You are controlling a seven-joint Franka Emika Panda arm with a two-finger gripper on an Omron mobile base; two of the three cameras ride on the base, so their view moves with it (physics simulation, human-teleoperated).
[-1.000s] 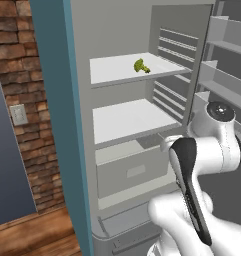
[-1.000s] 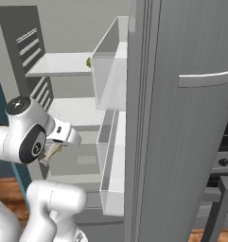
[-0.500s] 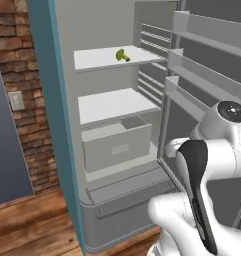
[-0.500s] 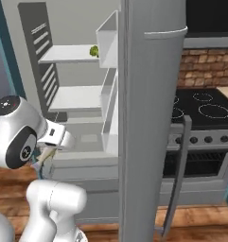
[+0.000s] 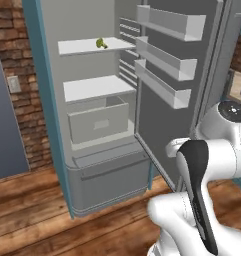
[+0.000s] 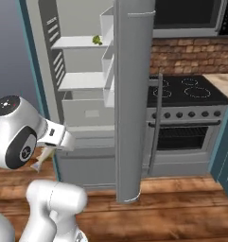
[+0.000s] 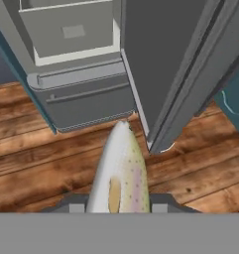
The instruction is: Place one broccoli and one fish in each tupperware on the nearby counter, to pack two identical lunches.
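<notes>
Left base view: the fridge is seen standing open, a broccoli lying on its top shelf near the front edge; wooden floor lies bare before it.

Right base view: the open door is set edge-on between fridge and stove.

Hand view: a fish is gripped between the jaws above the floor.

The fish in my pincer is silvery grey with a pink stripe, yellow-green speckled flank and pale tan fin. Ahead, my fridge is grey inside, edged teal, with white shelves; a green broccoli sits there. The floor is reddish-brown wood planks, the wall red-brown brick. The stovetop is black.
</notes>
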